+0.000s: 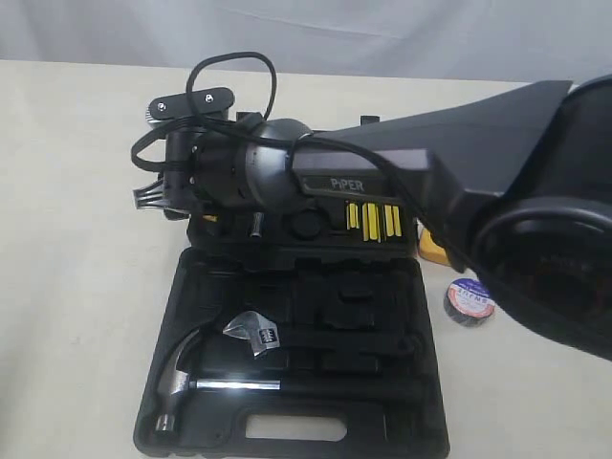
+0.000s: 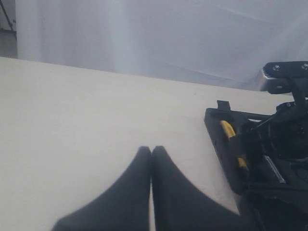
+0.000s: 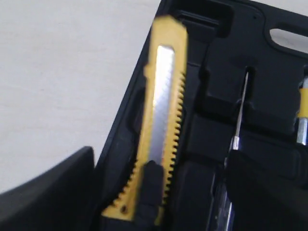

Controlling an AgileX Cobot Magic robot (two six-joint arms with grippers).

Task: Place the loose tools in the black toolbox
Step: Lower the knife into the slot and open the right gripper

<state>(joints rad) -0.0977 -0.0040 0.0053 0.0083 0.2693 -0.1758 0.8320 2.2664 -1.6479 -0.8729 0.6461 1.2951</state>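
Right hand [image 3: 160, 152] spread either side of the slim yellow-black plastic utility knife [image 3: 161, 120], apparently clear of it. Rests slanted in an edge recess of the large black plastic toolbox [image 3: 216, 120]; recommend checking it sits flat before lifting away. Left hand [image 2: 151, 150] pressed together, empty, over the bench [image 2: 72, 120]. Dark tape roll [image 1: 469, 301] loose beside the case, partly masked by the right arm.
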